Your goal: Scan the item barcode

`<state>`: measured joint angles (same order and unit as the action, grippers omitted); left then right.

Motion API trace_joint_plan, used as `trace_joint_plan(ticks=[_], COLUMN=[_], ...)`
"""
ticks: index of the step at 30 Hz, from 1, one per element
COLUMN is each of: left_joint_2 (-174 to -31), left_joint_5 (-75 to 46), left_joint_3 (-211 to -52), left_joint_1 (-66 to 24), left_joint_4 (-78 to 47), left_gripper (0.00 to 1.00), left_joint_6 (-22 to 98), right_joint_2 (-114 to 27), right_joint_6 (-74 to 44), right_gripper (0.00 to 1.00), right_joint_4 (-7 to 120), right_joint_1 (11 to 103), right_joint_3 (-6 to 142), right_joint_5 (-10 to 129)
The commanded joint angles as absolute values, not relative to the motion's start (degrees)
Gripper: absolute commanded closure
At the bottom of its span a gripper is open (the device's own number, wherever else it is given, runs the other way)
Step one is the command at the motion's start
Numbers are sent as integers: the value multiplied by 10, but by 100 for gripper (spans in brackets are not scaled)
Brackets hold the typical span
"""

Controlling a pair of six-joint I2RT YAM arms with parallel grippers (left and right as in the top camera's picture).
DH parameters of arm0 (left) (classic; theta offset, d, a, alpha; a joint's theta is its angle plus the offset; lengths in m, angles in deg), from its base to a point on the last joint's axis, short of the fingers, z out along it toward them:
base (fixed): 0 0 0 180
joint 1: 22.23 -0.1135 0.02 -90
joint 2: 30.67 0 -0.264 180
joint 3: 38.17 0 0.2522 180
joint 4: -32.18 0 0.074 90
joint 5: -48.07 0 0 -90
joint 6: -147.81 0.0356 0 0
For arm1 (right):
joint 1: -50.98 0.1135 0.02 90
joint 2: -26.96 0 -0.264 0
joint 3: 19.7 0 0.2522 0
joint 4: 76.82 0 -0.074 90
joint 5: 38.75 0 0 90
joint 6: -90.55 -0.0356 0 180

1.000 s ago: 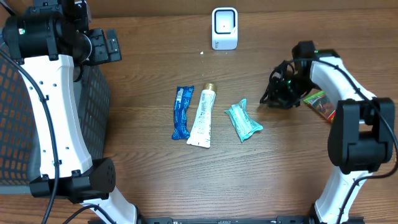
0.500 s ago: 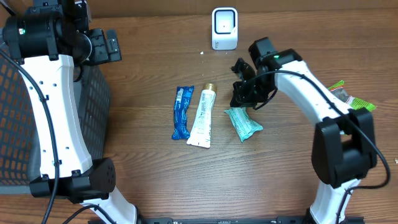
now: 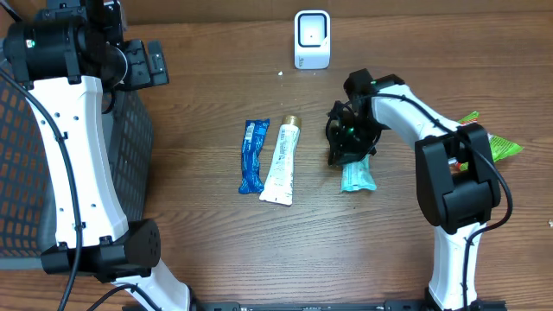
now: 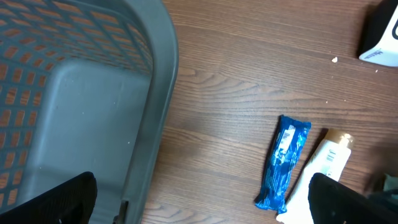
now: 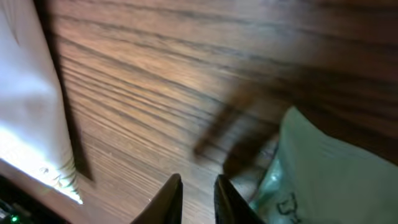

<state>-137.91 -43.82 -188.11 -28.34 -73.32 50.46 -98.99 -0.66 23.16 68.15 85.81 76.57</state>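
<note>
The right gripper (image 3: 346,147), barely parted and empty, hides the top of the teal packet (image 3: 357,177). The left gripper (image 4: 202,202) gapes wide, fingers cropped.

Dark wood-grain table (image 3: 199,250), grey mesh basket (image 3: 17,173)

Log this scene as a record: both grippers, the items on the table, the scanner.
left gripper: open, above the basket rim
right gripper: jaws slightly apart, nothing between them, low beside the teal packet
items: blue packet, white tube, teal packet, side by side on the table
scanner: far side of table, nothing near it
scan: not yet done
</note>
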Motion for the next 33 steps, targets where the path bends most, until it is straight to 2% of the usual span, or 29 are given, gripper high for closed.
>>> trace_joint_plan(ticks=[1, 4, 6, 8, 12, 18, 23, 28, 33], left_joint_2=[-1363, -1363, -1363, -1363, -1363, -1363, -1363, -1363, -1363], left_joint_5=[-434, -434, -434, -434, -434, -434, -434, -434, -434], left_joint_3=[-1891, -1891, -1891, -1891, -1891, -1891, -1891, -1891, -1891], left_joint_1=[-281, -281, -281, -281, -281, -281, -281, -281, -281], left_joint_4=[-732, -732, -732, -732, -732, -732, -732, -732, -732], left_gripper=[0, 0, 0, 0, 1, 0, 0, 0, 0], left_joint_6=[500, 500, 500, 500, 500, 500, 500, 500, 500], right_joint_2=[-940, -902, -885, -875, -876, -876, -876, -876, -876], right_joint_6=[10, 9, -20, -63, -70, -63, 55, -4, -72], right_gripper=[72, 69, 66, 65, 64, 64, 64, 64, 65], right_joint_4=[190, 127, 93, 52, 22, 58, 88, 167, 227], right_joint_1=[667, 652, 637, 614, 602, 605, 654, 710, 719], right_joint_3=[950, 1027, 1052, 1052, 1000, 892, 837, 796, 736], right_joint_5=[814, 795, 731, 648, 639, 706, 884, 806, 707])
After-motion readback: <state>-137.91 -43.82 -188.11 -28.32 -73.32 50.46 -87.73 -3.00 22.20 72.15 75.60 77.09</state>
